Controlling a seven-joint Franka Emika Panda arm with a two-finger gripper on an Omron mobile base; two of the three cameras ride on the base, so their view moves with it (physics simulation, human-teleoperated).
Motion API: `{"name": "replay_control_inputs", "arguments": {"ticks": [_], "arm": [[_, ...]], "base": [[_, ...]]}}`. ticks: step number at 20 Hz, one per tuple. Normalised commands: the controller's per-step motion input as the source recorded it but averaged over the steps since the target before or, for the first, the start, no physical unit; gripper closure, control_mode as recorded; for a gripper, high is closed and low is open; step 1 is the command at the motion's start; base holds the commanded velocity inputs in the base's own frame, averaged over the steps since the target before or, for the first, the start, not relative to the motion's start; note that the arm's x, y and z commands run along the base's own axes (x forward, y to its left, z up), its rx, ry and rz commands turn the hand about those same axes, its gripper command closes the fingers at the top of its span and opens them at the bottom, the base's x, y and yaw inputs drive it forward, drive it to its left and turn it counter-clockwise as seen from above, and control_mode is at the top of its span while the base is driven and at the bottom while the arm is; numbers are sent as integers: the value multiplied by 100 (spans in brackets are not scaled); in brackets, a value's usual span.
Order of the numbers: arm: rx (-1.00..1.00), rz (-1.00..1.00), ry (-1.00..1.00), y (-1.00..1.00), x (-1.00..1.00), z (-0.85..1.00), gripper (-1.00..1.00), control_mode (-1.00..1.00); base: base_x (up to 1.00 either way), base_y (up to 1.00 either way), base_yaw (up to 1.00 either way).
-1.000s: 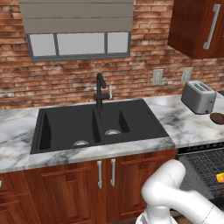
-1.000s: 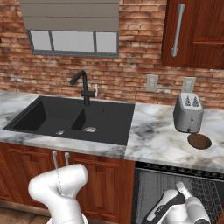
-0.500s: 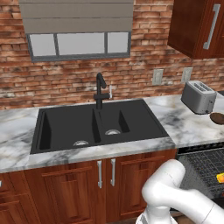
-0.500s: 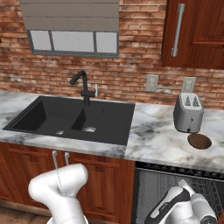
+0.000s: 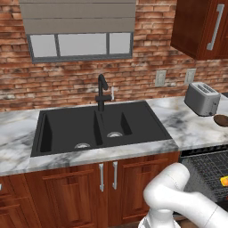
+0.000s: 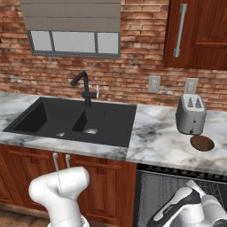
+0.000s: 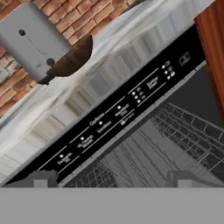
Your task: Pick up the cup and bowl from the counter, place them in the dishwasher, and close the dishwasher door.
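The dark brown bowl point(image 6: 202, 142) sits on the marble counter point(image 6: 159, 142) in front of the toaster, and it also appears as the bowl point(image 5: 221, 119) and the bowl point(image 7: 72, 59). A small yellow-orange cup point(image 5: 224, 180) rests in the dishwasher rack point(image 5: 207, 169) at the right edge. The dishwasher point(image 6: 168, 195) stands open; its control strip point(image 7: 118, 116) faces the hand. My gripper point(image 7: 111, 179) hovers over the wire rack point(image 7: 153, 153), open, with nothing between its fingertips point(image 7: 41, 178). The dishwasher door lies below the frames.
A silver toaster point(image 6: 190, 114) stands behind the bowl. The black double sink point(image 5: 100, 127) with its faucet point(image 5: 102, 91) lies to the left. Red-brown cabinets point(image 5: 107, 187) run under the counter, and an upper cabinet point(image 6: 195, 33) hangs over the toaster. A wooden cabinet side point(image 7: 214, 39) borders the dishwasher.
The arm has shifted slightly above the open dishwasher. Bowl, cup and toaster have not moved.
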Motion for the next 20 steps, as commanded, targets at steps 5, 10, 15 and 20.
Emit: {"name": "replay_control_inputs", "arguments": {"ticks": [5,10,15,20], "arm": [[18,0,0,-5,-12,42,-100,-100],[39,-3,0,-1,-11,40,-100,-100],[22,-3,0,0,-5,43,-100,-100],[2,-2,0,0,-2,57,-100,-100]], "base": [[0,0,0],[0,0,0],[0,0,0],[0,0,0]]}}
